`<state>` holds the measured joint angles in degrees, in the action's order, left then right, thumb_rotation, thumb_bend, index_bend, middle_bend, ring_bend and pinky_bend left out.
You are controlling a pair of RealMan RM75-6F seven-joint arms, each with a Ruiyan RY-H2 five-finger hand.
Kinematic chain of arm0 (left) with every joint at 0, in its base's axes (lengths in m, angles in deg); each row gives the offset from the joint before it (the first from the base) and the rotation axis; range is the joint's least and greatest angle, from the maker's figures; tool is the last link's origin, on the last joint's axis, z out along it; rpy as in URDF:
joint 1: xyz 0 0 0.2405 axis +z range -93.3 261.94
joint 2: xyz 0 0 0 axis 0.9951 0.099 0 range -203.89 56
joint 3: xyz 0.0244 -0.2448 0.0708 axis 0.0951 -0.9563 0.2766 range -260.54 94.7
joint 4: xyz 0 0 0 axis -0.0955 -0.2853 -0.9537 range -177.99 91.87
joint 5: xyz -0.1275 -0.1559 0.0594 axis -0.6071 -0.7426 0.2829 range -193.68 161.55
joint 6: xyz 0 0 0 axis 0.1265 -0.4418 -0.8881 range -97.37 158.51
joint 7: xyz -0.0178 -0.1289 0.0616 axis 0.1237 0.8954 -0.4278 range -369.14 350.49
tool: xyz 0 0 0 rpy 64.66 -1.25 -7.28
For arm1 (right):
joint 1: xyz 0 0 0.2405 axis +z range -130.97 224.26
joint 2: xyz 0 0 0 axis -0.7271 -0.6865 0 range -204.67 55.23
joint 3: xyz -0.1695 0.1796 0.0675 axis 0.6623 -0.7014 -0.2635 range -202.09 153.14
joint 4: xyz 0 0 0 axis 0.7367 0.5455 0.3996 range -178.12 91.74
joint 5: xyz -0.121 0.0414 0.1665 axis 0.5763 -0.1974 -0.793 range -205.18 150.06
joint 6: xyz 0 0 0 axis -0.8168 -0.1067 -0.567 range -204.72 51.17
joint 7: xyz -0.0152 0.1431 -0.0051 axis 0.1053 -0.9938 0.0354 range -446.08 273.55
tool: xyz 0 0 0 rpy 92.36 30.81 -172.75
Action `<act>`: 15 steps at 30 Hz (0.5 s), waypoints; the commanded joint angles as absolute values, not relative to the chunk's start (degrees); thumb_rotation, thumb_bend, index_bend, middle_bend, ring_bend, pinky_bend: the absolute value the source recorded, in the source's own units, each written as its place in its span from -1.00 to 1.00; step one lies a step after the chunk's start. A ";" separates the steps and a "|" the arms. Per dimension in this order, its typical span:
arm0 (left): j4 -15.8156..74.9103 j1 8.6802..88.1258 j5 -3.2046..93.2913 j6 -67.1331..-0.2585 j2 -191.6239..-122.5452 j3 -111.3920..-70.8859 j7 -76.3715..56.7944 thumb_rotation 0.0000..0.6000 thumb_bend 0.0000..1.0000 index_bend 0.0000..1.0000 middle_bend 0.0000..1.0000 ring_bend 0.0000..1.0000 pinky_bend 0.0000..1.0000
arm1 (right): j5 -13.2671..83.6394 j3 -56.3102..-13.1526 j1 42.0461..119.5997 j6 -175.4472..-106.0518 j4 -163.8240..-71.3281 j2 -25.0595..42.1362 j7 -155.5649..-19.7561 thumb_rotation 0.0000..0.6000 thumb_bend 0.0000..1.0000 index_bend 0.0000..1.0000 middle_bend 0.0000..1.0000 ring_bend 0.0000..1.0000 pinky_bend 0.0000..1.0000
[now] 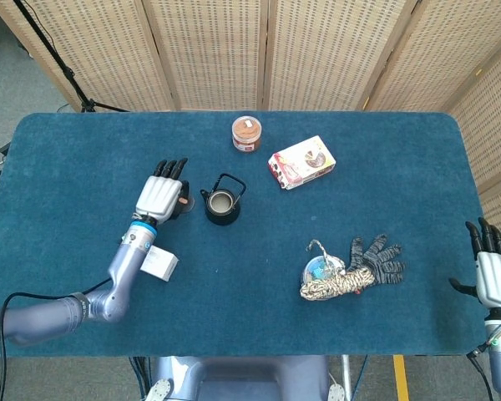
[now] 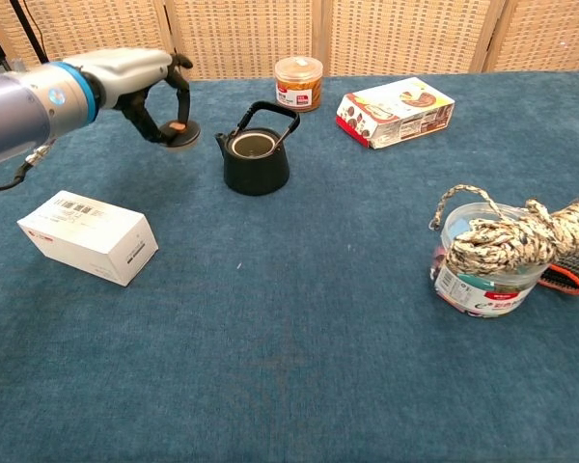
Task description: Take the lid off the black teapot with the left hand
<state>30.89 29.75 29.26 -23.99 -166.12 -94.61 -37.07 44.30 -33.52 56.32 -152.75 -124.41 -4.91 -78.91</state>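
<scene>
A: Blue cloth table (image 2: 299, 367), wicker screens (image 1: 317, 50) behind. Nearest stuff?

B: White box (image 2: 88, 236) front left, lying flat. Front right, plastic tub (image 2: 482, 275) with rope (image 2: 516, 239) coiled on top, touching it. Glove (image 1: 384, 257) just beside the rope on the far side.

A: Right hand?

B: Right hand (image 1: 494, 269) at the table's right edge, head view only. Fingers up and apart, nothing in it.

A: Teapot?

B: Teapot (image 2: 257, 154) mid-table, upright, mouth uncovered, handle arched over the top. Lid is off.

A: Where's the lid?

B: Lid (image 2: 181, 133) is in the left hand (image 2: 152, 87), left of the teapot, apart from it. Fingertips pinch it from above at the small brownish knob. Lid sits about level, slightly above the cloth as far as I can tell from the chest view. Head view mostly hides it under the hand.

A: Far side?

B: Snack box (image 2: 396, 111) beyond the teapot to the right, lying tilted. Jar (image 2: 299, 82) with orange lid furthest back, near centre, upright. Both well apart from the teapot.
</scene>
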 commanded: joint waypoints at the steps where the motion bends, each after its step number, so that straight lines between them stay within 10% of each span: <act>1: 27.69 30.82 30.51 -22.44 -168.03 -93.79 -34.54 1.00 -0.12 0.24 -1.00 -1.00 -1.00 | 44.35 -33.46 56.33 -152.74 -124.43 -4.87 -78.83 1.00 -1.00 -1.00 -1.00 -1.00 -1.00; 11: 18.75 31.48 32.15 -20.17 -173.43 -93.96 -32.22 1.00 -0.12 0.20 -1.00 -1.00 -1.00 | 43.85 -33.61 56.33 -152.55 -124.29 -4.89 -78.81 1.00 -1.00 -1.00 -1.00 -1.00 -1.00; 15: 18.34 31.63 31.15 -17.69 -173.62 -94.40 -31.86 1.00 -0.29 -0.39 -1.00 -1.00 -1.00 | 43.78 -33.66 56.33 -152.57 -124.31 -4.88 -78.80 1.00 -1.00 -1.00 -1.00 -1.00 -1.00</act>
<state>18.34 31.51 31.64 -18.71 -173.54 -94.10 -32.14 43.79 -33.65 56.34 -152.57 -124.31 -4.89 -78.80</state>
